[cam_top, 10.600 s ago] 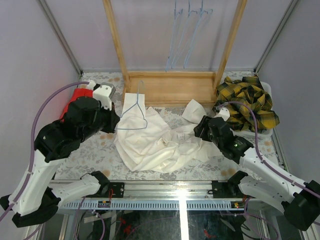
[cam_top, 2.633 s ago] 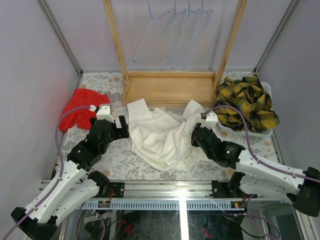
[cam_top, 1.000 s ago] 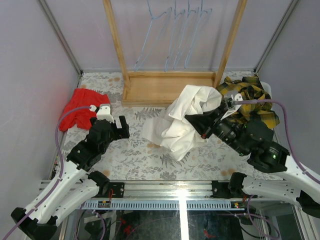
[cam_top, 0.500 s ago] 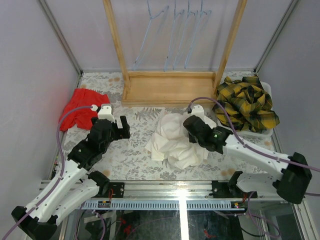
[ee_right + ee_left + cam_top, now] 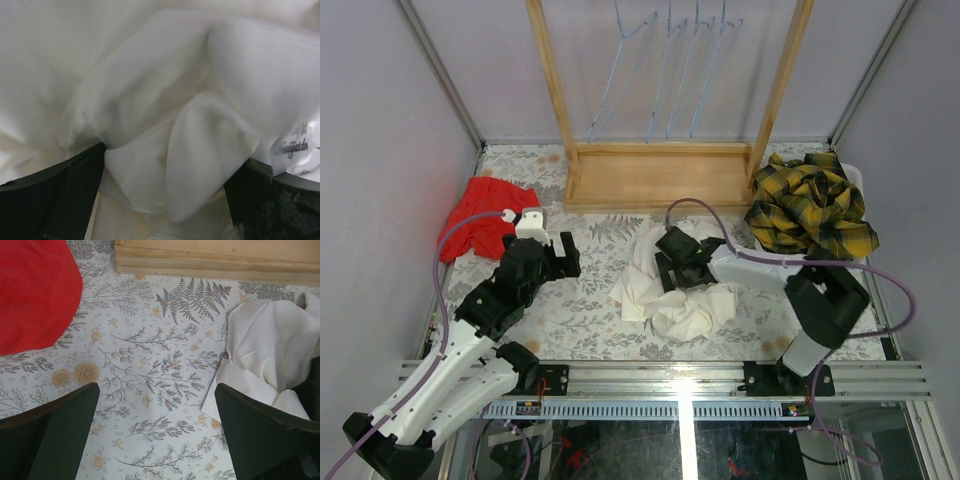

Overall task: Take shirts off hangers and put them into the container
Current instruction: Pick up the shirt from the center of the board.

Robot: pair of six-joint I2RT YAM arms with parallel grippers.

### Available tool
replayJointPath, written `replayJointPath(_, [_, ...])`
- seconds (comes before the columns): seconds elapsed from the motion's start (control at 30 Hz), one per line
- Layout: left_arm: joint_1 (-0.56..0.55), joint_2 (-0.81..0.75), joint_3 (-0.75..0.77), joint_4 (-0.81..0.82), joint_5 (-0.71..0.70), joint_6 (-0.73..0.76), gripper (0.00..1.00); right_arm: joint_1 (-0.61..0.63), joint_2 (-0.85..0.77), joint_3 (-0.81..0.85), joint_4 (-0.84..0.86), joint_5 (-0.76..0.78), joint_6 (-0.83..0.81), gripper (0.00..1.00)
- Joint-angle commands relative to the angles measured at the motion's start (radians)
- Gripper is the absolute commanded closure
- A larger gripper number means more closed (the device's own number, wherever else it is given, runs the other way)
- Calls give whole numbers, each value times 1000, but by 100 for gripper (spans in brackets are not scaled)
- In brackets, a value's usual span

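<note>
Shirt [image 5: 692,312] lies crumpled, axis unclear (jaws spread on left gripper [image 5: 562,258] and right gripper [image 5: 672,268]).

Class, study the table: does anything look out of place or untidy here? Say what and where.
One white shirt lies crumpled mid-table under the open right gripper, outside the container. The plaid shirt is heaped up over the container's rim rather than tucked inside.
</note>
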Motion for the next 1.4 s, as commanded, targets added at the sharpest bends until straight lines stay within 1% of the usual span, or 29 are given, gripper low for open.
replayJointPath(0.0, [4,-6,-3,65,7,10,0,-7,161,25,-7,-85,-4,1])
replayJointPath(0.1, [4,-7,-3,65,6,9,0,-2,218,1,-11,-38,23,1])
replayJointPath(0.2, [4,-6,-2,65,5,9,0,24,203,-57,1,63,68,0])
replayJointPath(0.23, [5,-5,-2,66,6,9,0,34,188,-75,10,88,79,5])
replayJointPath(0.27, [4,-3,-3,67,6,10,0,47,161,-97,21,110,98,18])
replayJointPath(0.37, [4,4,-1,68,9,12,0,88,66,-146,60,186,116,50])
replayJointPath(0.4, [4,4,-1,68,10,12,0,99,24,-159,74,208,117,58])
replayJointPath(0.5, [4,4,-1,68,9,12,0,136,-91,-184,110,273,104,90])
replayJointPath(0.53, [4,3,-1,68,11,12,0,152,-130,-181,106,313,107,99])
replayJointPath(0.6, [4,2,-1,67,12,11,0,181,-230,-173,108,373,92,100])
replayJointPath(0.7, [4,2,-1,67,13,13,0,237,-422,-189,203,456,-8,100])
replayJointPath(0.73, [3,2,-2,68,13,12,0,244,-519,-197,238,474,-31,100])
replayJointPath(0.83, [4,-4,-1,65,11,12,0,243,-719,-226,341,537,-107,100])
replayJointPath(0.93, [4,-10,-2,66,7,12,0,243,-851,-230,428,623,-238,100])
replayJointPath(1.0, [4,-11,-4,68,6,12,0,243,-896,-206,443,683,-314,100])
replayJointPath(1.1, [4,-9,-2,69,9,14,0,243,-924,-179,544,767,-494,100])
replayJointPath(1.17, [4,-7,-3,68,11,15,0,243,-921,-150,631,802,-629,100])
replayJointPath(1.27, [4,-5,-3,70,16,17,0,223,-875,-101,762,842,-831,100])
replayJointPath(1.3, [4,-6,-2,69,17,17,0,196,-854,-77,771,827,-869,100])
replayJointPath(1.33, [4,-7,-3,68,16,17,0,149,-827,-44,730,795,-878,100])
replayJointPath(1.37, [4,-8,-3,68,16,17,0,83,-799,-2,626,783,-858,100])
